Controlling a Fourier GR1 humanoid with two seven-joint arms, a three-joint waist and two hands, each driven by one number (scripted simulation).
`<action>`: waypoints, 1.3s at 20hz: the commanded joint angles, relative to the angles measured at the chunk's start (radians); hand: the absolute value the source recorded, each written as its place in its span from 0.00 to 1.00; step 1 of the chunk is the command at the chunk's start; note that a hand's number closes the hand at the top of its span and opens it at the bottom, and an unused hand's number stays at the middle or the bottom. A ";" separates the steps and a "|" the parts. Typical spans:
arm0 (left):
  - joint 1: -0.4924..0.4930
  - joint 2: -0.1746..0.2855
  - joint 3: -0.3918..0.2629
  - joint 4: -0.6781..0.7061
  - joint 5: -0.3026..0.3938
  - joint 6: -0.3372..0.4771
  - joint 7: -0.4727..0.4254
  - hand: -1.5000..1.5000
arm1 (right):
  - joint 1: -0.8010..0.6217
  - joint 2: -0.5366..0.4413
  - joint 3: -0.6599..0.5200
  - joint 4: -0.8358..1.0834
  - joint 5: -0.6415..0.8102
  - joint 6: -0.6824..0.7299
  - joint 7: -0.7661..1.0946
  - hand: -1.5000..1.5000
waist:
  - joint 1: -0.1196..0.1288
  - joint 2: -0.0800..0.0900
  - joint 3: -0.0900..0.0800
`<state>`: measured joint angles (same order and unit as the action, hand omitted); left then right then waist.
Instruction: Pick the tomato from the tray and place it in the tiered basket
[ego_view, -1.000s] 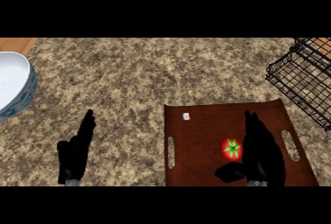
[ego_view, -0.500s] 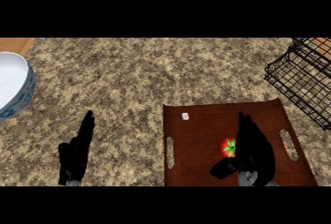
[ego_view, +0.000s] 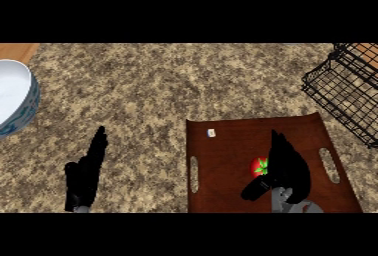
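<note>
The brown tray (ego_view: 229, 150) lay on the speckled desk (ego_view: 162, 85) toward the lower right of the head view, a slot handle cut along each of its short sides. The tomato (ego_view: 259, 166) sat on the tray a little below its middle, red with a green star of leaves on top, and only its left part showed, since the right hand (ego_view: 286, 167) covered the rest. That hand came in from the lower edge over the tray, its fingers (ego_view: 277, 142) stretched out straight and pointing away from the robot, the thumb (ego_view: 255, 190) jutting out to the left just below the tomato, so the fruit sat in the angle between thumb and fingers (whether the palm actually touched it could not be told). The hand was not curled round it. A small white tag (ego_view: 211, 133) lay near the tray's far left corner, well apart from the tomato. The black wire tiered basket (ego_view: 332, 95) stood at the upper right, beyond the tray's far right corner. The left hand (ego_view: 87, 170) showed at the lower left, off the tray, open with straight fingers and holding nothing. A white bowl (ego_view: 26, 107) with a blue patterned wall was cut off by the left edge.
</note>
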<state>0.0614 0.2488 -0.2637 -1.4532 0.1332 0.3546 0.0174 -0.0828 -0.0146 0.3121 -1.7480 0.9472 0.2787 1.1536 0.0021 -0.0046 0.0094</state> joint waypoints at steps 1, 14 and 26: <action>0.021 0.023 0.027 0.051 0.011 -0.036 -0.025 0.50 | -0.054 0.014 -0.031 0.034 -0.031 0.085 0.205 0.00 | 0.004 0.006 -0.011; 0.023 -0.042 -0.003 0.048 -0.057 0.016 -0.007 0.50 | 0.032 0.014 -0.006 0.109 -0.009 -0.023 0.085 1.00 | -0.002 0.004 -0.010; 0.041 -0.019 0.050 0.037 -0.043 -0.056 -0.013 0.50 | -0.096 -0.012 -0.023 0.259 0.143 -0.053 -0.093 1.00 | 0.005 0.005 -0.009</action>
<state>0.0684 0.2172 -0.2238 -1.4381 0.0852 0.3266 -0.0018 -0.1030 -0.0284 0.3035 -1.5784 1.0468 0.2211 1.0283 0.0002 -0.0176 -0.0001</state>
